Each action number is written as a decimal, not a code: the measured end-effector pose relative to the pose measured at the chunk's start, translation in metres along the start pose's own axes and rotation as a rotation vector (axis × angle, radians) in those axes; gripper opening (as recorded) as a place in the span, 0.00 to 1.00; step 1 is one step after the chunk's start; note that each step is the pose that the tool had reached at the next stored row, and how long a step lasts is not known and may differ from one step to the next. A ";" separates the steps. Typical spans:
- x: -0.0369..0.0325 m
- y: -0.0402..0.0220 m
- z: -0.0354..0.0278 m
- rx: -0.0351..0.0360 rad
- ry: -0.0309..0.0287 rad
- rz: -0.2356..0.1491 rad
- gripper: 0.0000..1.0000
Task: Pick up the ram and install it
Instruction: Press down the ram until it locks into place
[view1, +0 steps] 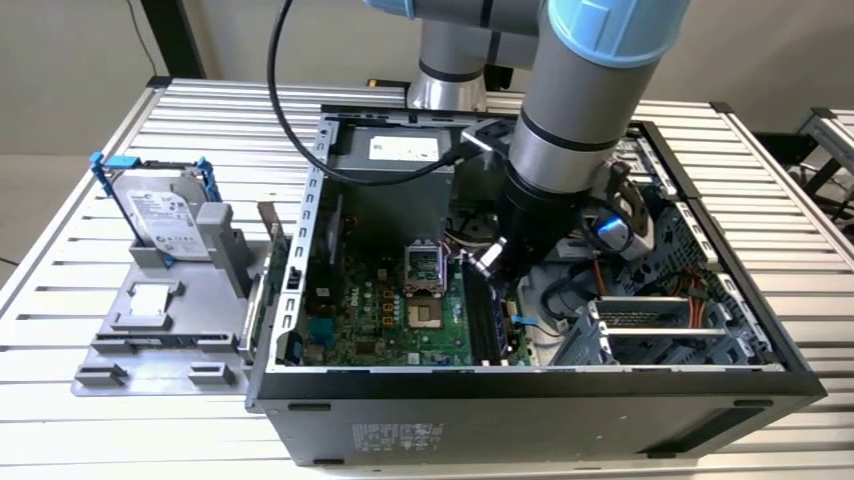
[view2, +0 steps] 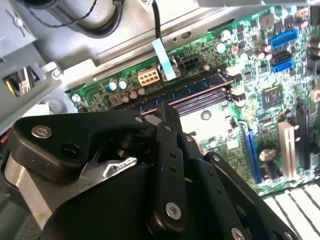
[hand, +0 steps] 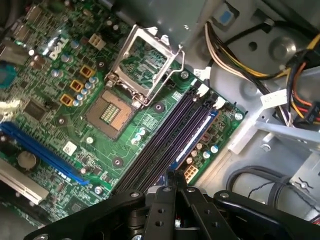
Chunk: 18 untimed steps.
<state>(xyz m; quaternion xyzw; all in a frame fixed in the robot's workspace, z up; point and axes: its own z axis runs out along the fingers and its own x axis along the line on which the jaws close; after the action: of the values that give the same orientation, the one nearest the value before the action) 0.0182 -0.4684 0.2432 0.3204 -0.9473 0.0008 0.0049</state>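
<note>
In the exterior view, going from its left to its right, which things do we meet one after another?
Hard drive standing in the grey holder → computer case's left wall → open CPU socket → black memory slots → gripper → drive cage.

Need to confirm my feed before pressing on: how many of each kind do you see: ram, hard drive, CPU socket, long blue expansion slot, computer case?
ram: 1
hard drive: 1
CPU socket: 1
long blue expansion slot: 1
computer case: 1
Total: 5
</note>
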 end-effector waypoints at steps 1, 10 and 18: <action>0.0000 0.0000 0.0000 0.0002 0.0001 -0.016 0.00; 0.0003 0.0003 0.0000 0.0018 0.0004 -0.168 0.00; 0.0007 0.0005 0.0001 0.0031 0.0005 -0.300 0.00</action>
<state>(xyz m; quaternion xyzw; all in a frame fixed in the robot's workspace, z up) 0.0174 -0.4684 0.2432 0.4582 -0.8888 0.0017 0.0047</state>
